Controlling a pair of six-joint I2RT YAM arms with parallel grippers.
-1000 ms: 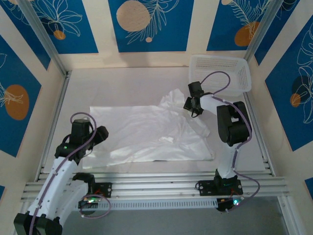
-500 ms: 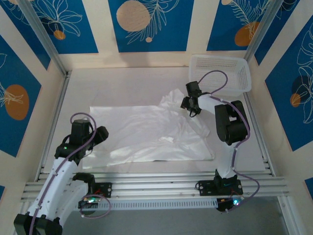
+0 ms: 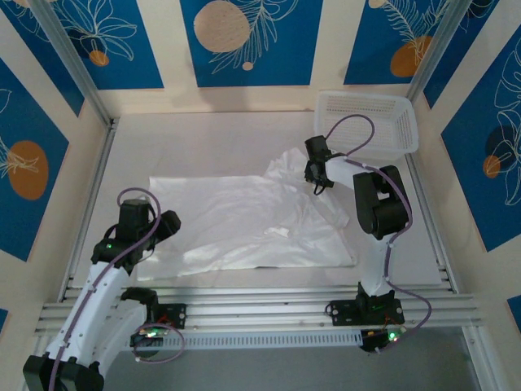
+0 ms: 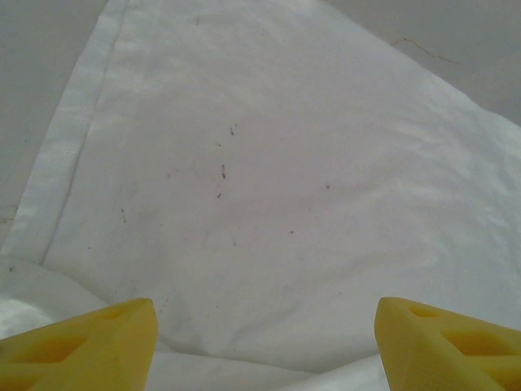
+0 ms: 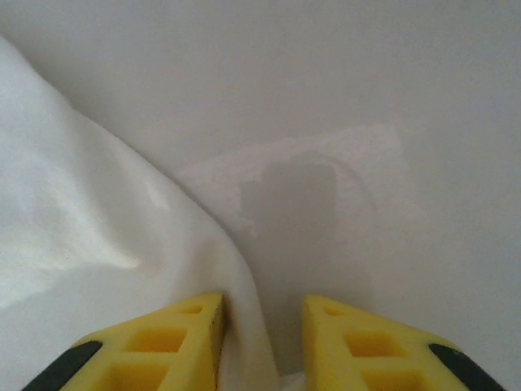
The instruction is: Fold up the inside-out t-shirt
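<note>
The inside-out t-shirt (image 3: 236, 220) is white and lies mostly flat across the middle of the table, with its far right corner (image 3: 289, 163) bunched up. My right gripper (image 3: 314, 173) sits at that bunched corner. In the right wrist view a raised fold of the t-shirt (image 5: 98, 212) runs down between the yellow fingers (image 5: 183, 334) of my right gripper (image 5: 262, 326), which stand narrowly apart; the cloth lies against the left finger and a gap remains beside the right one. My left gripper (image 3: 168, 223) hovers at the shirt's near left edge. In the left wrist view my left gripper (image 4: 264, 342) stands wide open over flat cloth (image 4: 285, 163).
A white plastic mesh basket (image 3: 366, 122) stands at the far right corner, just behind the right arm. Aluminium rails (image 3: 260, 314) run along the near edge and walls close in both sides. Bare table (image 3: 203, 142) lies beyond the shirt.
The right gripper has crept a little left and farther onto the bunched corner, and its jaws have narrowed around the fold. The left arm has not moved.
</note>
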